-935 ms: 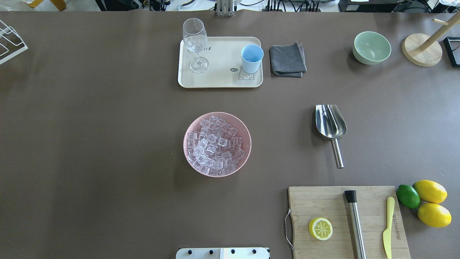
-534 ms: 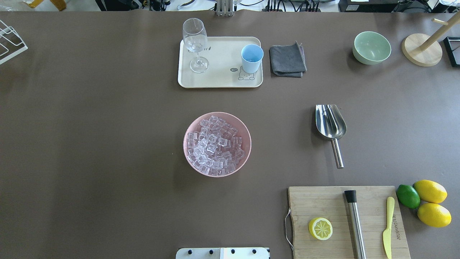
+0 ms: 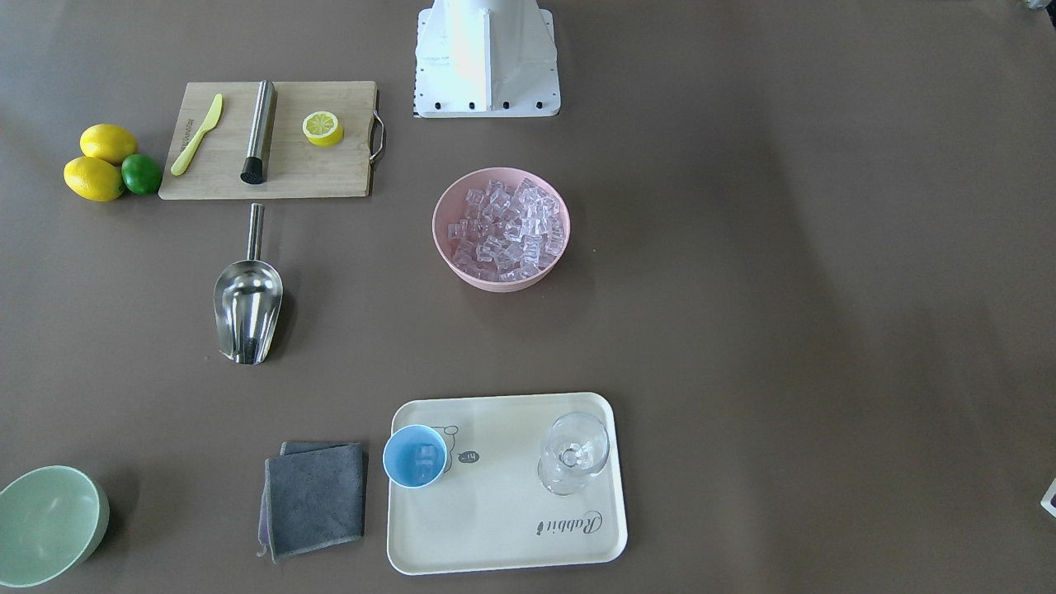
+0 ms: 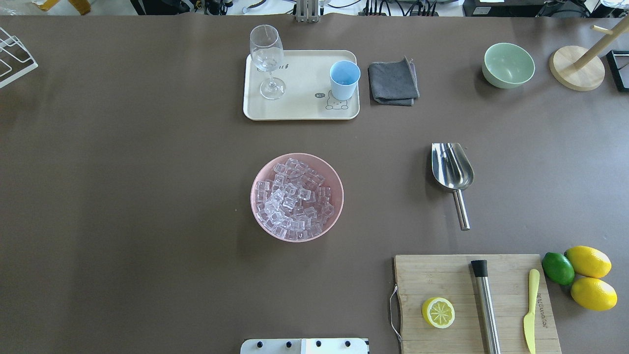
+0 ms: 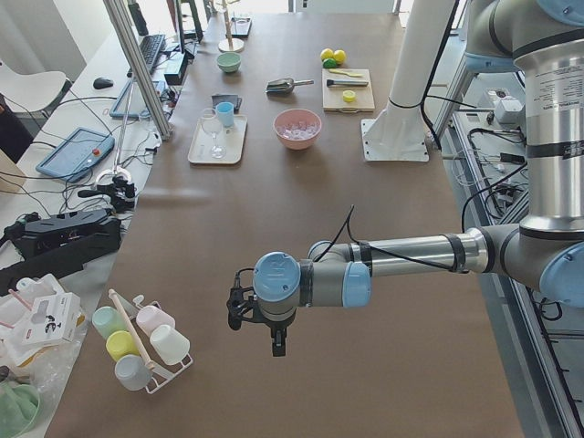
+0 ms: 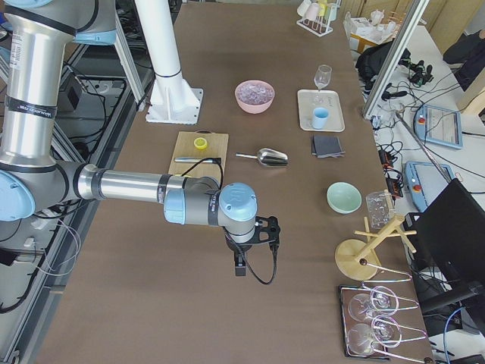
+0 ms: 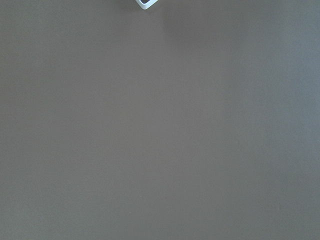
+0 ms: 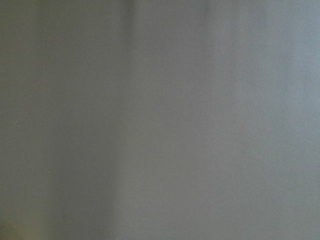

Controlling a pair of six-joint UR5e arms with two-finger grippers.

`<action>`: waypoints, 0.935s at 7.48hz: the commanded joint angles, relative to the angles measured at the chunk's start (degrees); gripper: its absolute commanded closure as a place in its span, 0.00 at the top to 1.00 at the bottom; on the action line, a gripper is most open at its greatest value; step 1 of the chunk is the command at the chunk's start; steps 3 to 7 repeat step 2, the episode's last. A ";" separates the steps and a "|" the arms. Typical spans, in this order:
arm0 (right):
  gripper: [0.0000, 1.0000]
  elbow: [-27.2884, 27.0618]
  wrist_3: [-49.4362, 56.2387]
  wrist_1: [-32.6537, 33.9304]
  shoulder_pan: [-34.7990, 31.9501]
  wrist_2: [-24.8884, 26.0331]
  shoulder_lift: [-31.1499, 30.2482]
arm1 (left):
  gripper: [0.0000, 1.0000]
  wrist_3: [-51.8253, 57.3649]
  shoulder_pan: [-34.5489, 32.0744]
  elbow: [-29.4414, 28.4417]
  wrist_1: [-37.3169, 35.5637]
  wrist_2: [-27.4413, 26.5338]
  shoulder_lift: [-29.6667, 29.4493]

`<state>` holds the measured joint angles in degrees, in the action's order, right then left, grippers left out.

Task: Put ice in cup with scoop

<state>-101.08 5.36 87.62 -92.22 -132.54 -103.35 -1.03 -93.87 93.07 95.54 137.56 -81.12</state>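
One scoop [image 4: 452, 169], one cup [image 4: 344, 78], one pink bowl [image 4: 335, 183] of ice [image 4: 294, 199], two whole lemons [image 4: 588, 261]; both jaws: cannot tell.

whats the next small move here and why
Probably swing the right gripper toward the thin handle of the shiny steel scoop: it lies untouched on that arm's side, while the clear ice cubes sit in the pink bowl.
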 commanded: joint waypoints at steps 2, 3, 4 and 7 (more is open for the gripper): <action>1.00 -0.18 0.09 -0.17 0.03 0.00 0.17 | 0.99 0.06 0.00 -0.08 0.00 -0.01 0.00; 1.00 -0.18 0.09 -0.17 0.03 0.00 0.17 | 0.99 0.06 0.00 -0.08 0.00 -0.01 0.00; 1.00 -0.18 0.09 -0.17 0.03 0.00 0.17 | 0.99 0.06 0.00 -0.08 0.00 -0.01 0.00; 1.00 -0.18 0.09 -0.17 0.03 0.00 0.17 | 0.99 0.06 0.00 -0.08 0.00 -0.01 0.00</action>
